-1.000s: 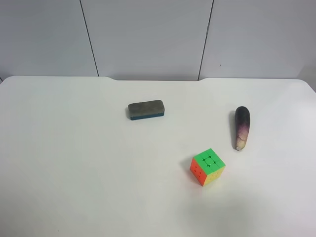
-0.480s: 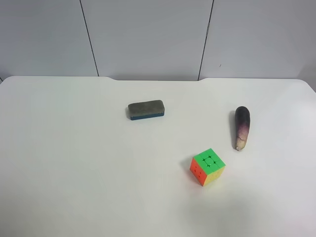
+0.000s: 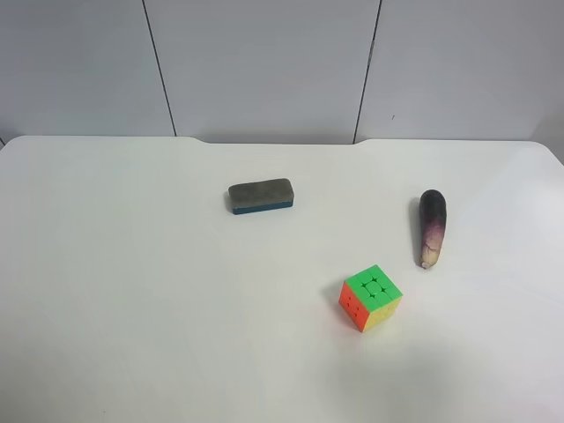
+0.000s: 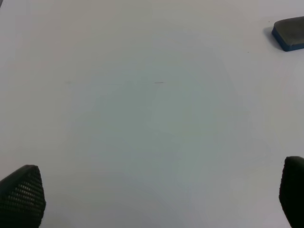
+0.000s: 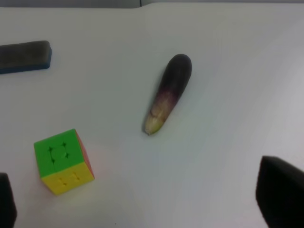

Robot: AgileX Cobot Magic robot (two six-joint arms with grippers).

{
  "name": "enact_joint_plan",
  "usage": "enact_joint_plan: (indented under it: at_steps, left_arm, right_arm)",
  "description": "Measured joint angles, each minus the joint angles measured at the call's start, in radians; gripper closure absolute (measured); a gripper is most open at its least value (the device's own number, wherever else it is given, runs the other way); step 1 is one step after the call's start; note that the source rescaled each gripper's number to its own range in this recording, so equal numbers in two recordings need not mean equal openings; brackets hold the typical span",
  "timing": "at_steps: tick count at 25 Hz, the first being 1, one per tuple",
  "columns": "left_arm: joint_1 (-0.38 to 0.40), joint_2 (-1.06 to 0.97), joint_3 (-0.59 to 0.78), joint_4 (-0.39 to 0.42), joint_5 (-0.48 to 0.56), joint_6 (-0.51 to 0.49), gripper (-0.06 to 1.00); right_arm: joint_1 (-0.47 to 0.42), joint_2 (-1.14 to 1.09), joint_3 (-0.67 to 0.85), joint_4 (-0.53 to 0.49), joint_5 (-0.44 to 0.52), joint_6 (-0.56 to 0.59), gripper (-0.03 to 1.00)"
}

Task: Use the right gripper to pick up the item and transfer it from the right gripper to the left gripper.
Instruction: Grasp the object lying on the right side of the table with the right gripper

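Note:
The slender dark purple eggplant [image 3: 432, 227] lies on the white table [image 3: 132, 264] at the exterior high view's right, pale stem tip toward the front. It also shows in the right wrist view [image 5: 169, 91]. No arm shows in the exterior high view. My right gripper [image 5: 142, 202] is open and empty; its fingertips [image 5: 280, 197] show at the frame's edges, apart from the eggplant. My left gripper [image 4: 156, 194] is open and empty over bare table, its fingertips [image 4: 21, 194] wide apart.
A multicoloured puzzle cube [image 3: 370, 297] stands just in front of and left of the eggplant, and also shows in the right wrist view [image 5: 63, 161]. A grey eraser block [image 3: 261, 196] lies near the table's middle back; its end shows in the left wrist view [image 4: 289, 32].

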Motion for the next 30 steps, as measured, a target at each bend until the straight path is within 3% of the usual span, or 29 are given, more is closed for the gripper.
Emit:
enact_joint_plan:
  at_steps: [5,9,19,30]
  left_arm:
    - [0.000,0.000,0.000,0.000,0.000,0.000,-0.06]
    - [0.000,0.000,0.000,0.000,0.000,0.000,-0.06]
    - [0.000,0.000,0.000,0.000,0.000,0.000,-0.06]
    - [0.000,0.000,0.000,0.000,0.000,0.000,-0.06]
  right_arm:
    - [0.000,0.001,0.000,0.000,0.000,0.010,-0.03]
    - [0.000,0.092,-0.043,-0.003,0.019,0.084,-0.03]
    - [-0.001,0.579,-0.277,-0.069,0.082,0.121,-0.03]
    - [-0.001,1.080,-0.342,-0.092,0.029,0.224,-0.03]
